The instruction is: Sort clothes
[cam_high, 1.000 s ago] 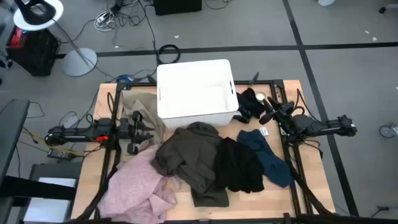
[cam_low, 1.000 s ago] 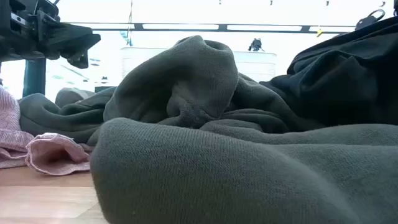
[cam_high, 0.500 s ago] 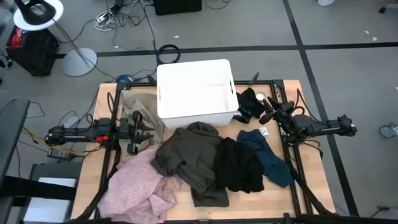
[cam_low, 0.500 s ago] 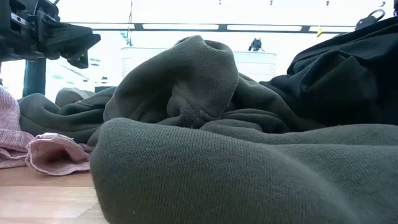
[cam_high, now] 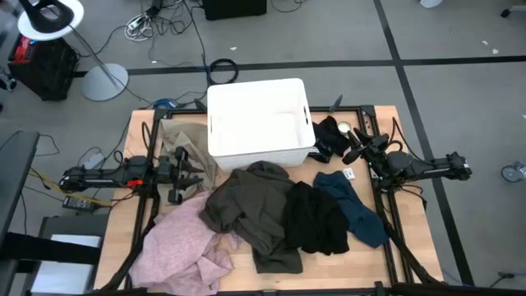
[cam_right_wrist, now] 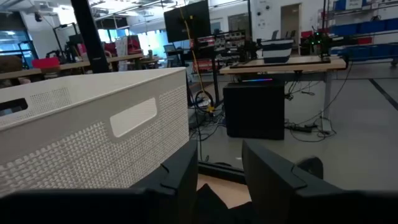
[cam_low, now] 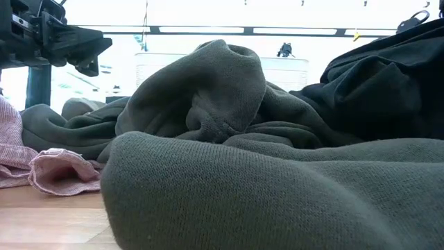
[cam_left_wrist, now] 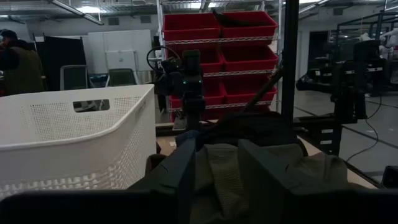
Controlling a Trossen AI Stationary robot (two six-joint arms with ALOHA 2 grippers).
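Sorting appears barely begun, judged from how things lie: the white bin (cam_high: pixel 259 123) looks empty from above, and the garments are still heaped on the wooden table (cam_high: pixel 386 263) in front of it. The pale pink garment (cam_high: pixel 182 245) lies at the near left, the olive green garment (cam_high: pixel 253 210) in the middle, with the black garment (cam_high: pixel 316 218) touching its right side and the dark teal garment (cam_high: pixel 357 210) beside that. A beige garment (cam_high: pixel 182 138) lies to the left of the bin, and a small dark piece (cam_high: pixel 329 136) to its right.

Neither gripper is seen holding cloth. The left gripper (cam_high: pixel 191 171) hangs beside the beige garment with its fingers spread; the right gripper (cam_high: pixel 352 148) waits by the bin's right corner, fingers likewise apart.

From above, the whole layout is given. Only the low view shows the knit of the olive fabric and how high the heap stands. The left wrist view alone shows the left fingers (cam_left_wrist: pixel 186 174) spread over the olive cloth, and red shelf bins (cam_left_wrist: pixel 217 43) behind.
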